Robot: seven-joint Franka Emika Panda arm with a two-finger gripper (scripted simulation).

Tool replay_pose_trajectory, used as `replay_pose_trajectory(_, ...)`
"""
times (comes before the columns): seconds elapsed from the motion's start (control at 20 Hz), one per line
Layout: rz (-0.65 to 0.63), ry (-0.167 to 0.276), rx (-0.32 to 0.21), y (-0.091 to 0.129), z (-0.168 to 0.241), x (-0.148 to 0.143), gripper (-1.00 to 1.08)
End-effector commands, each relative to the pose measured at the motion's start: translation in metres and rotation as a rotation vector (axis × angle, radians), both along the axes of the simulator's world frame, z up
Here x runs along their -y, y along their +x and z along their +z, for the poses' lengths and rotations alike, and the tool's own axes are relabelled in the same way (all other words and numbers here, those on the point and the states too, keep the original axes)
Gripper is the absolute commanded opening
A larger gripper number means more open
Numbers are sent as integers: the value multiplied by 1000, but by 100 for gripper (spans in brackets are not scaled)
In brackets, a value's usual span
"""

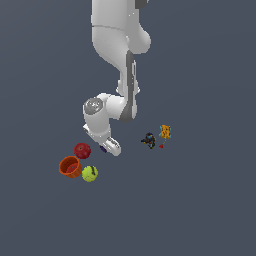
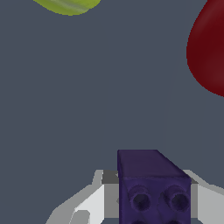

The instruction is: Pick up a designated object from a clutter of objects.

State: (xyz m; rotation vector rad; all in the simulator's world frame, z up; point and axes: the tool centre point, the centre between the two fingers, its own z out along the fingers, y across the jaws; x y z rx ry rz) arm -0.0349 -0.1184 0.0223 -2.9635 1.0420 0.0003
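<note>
A flat slate-grey floor fills both views, bare of walls. My gripper (image 1: 106,148) sits low, left of centre in the exterior view, its fingers (image 2: 89,203) clamped on the purple block (image 2: 153,186), which shows studs on one face. Beside it lie the red apple (image 1: 82,150), orange-red cup (image 1: 70,167) and tennis ball (image 1: 90,173); the dark figure (image 1: 149,140) and orange-yellow block (image 1: 165,132) lie right of centre.

A flat, even slate-grey table (image 1: 210,210) spreads across both the exterior and wrist views, the same plain tone throughout. A little to the exterior view's right of centre a tiny red speck (image 1: 161,146) lies on it, perhaps a marker; it is too small to identify.
</note>
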Motion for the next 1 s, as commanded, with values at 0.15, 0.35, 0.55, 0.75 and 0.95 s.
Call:
replay_pose_trajectory(0.15, 0, 0, 0, 0, 0, 0, -100)
replay_pose_trajectory(0.35, 0, 0, 0, 0, 0, 0, -100)
replay_pose_trajectory(0.55, 0, 0, 0, -1, 5, -1, -100)
replay_pose_trajectory(0.75, 0, 1, 0, -4, 17, -3, -100)
replay_pose_trajectory(0.95, -1, 1, 0, -7, 37, -5, -100)
